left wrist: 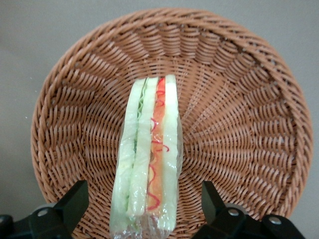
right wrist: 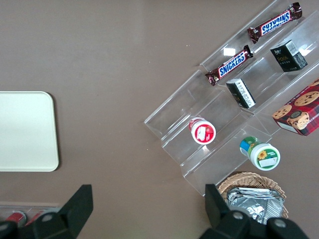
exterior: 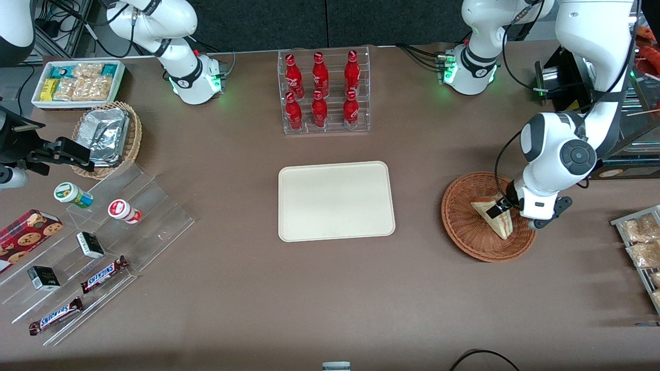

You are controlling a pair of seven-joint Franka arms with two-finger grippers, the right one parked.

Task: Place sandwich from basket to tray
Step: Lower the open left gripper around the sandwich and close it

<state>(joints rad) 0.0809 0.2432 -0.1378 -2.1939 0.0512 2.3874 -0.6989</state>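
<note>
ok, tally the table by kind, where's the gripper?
Red bottles: 6
Snickers bars: 2
Black boxes: 2
Round tubs: 2
Wicker baskets: 2
Sandwich: 1
Tray: 1
Cookie box: 1
Total: 17
Gripper open, straddling the sandwich in the basket.

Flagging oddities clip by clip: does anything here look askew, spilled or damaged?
Nothing stands out. The wrapped triangular white-bread sandwich stands on edge in the round reddish-brown wicker basket, the open claw straddling it. The cream rectangular plastic tray lies flat, square to the table.
</note>
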